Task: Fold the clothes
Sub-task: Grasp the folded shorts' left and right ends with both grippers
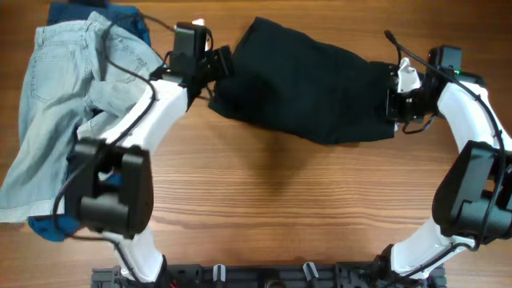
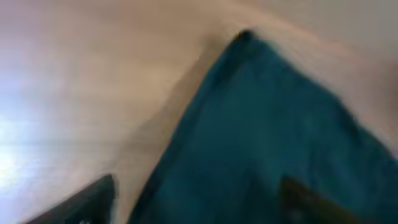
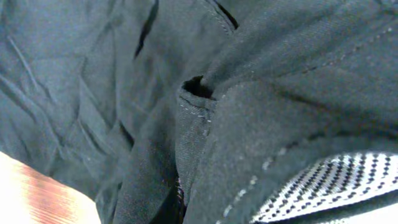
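The black shorts lie spread across the far middle of the table. My left gripper is at their left edge, open. In the blurred left wrist view the shorts run between its two dark fingers, and the left gripper straddles the cloth's edge. My right gripper is shut on the shorts' right end, where a scrap of pale lining shows. The right wrist view is filled with black fabric and white mesh lining; its fingers are hidden.
Light-blue denim is heaped at the far left under the left arm. A dark-blue piece lies behind it, and another blue scrap lies near the front left. Bare wooden table stretches in front of the shorts.
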